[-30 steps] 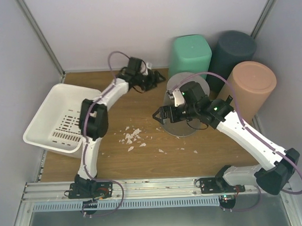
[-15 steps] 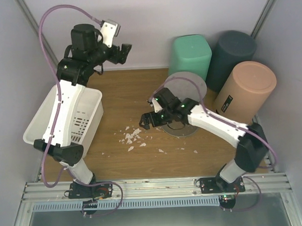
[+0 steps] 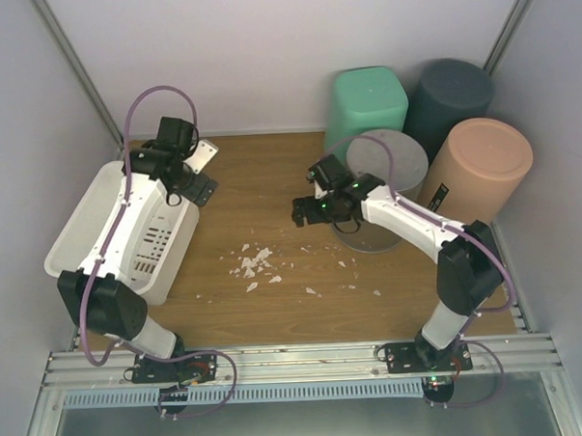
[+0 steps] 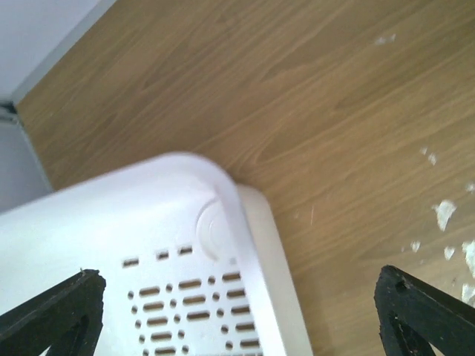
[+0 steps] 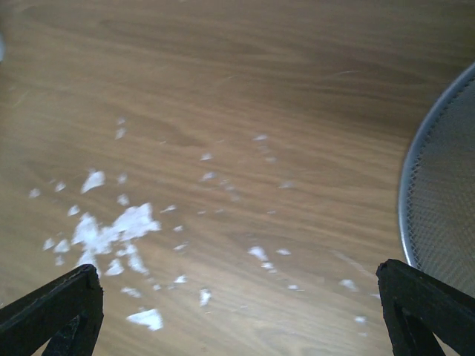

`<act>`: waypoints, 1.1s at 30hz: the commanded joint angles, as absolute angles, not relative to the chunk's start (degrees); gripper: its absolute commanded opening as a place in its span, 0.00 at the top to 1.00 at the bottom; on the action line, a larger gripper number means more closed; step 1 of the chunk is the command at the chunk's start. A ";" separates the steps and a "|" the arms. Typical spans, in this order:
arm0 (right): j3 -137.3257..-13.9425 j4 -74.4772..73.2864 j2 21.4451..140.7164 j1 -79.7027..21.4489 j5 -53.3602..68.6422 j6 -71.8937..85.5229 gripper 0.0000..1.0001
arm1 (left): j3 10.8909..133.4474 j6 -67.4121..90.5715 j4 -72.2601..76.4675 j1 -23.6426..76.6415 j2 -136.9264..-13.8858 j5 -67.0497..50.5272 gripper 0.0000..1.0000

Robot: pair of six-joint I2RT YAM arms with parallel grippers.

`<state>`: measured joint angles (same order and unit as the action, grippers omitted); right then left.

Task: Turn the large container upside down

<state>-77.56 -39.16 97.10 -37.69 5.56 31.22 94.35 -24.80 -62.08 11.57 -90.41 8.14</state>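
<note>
The large container, a white slotted basket, stands upright by the left wall, its open top facing up. My left gripper hangs open just over the basket's far right corner and holds nothing. In the left wrist view that rounded corner of the basket fills the lower left, between and below the spread jaws of the left gripper. My right gripper is open over bare wood mid-table; in its own view the right gripper has nothing between its fingers.
A grey mesh bin stands just right of the right gripper, its rim at that view's edge. Green, dark grey and peach bins crowd the back right. White crumbs litter the wood.
The left arm dropped from high at the back to the basket's far corner, its jaws widening. The basket has not moved. The right gripper drew back, and the mesh bin sits further right.
</note>
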 commanded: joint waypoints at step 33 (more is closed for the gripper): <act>-75.02 -41.31 90.25 -30.51 2.36 26.19 0.00 | 73.42 -27.83 -69.61 9.70 -82.17 20.39 0.66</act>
